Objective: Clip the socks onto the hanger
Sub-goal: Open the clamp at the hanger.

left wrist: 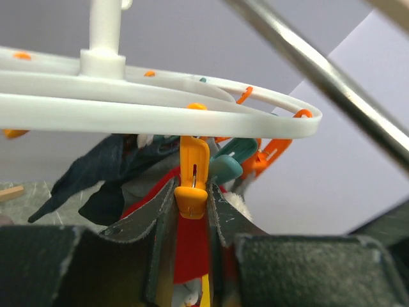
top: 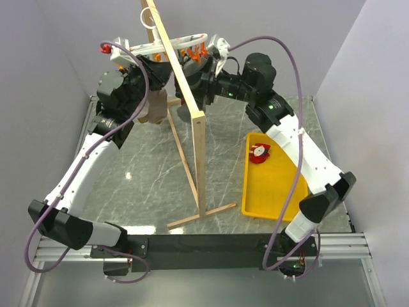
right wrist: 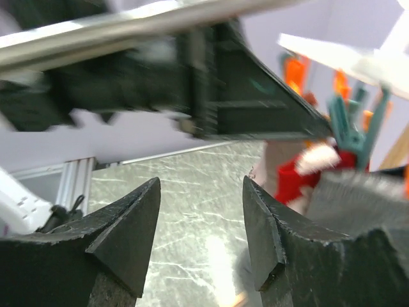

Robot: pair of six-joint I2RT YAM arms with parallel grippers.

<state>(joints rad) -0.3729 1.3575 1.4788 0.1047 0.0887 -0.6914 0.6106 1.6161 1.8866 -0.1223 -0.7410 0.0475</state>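
Note:
The white hanger [top: 179, 43] hangs high at the back from the wooden rack; its rings fill the left wrist view [left wrist: 160, 109]. My left gripper [left wrist: 193, 189] is up under it, shut on an orange clip, with a red sock [left wrist: 190, 246] behind it. In the top view this gripper [top: 158, 69] is under the hanger's middle. My right gripper [right wrist: 201, 182] is open and empty, just right of the rack [top: 192, 93]; the red sock [right wrist: 297, 179] shows to its right. The other red sock [top: 259, 153] lies in the yellow tray.
The tall wooden rack [top: 192, 128] stands mid-table between the arms, with its feet near the front. The yellow tray [top: 268, 198] lies at the right. Dark grey socks [left wrist: 96, 173] and a brownish sock [top: 153, 112] hang from the hanger. Teal and orange clips [right wrist: 348, 131] crowd the rings.

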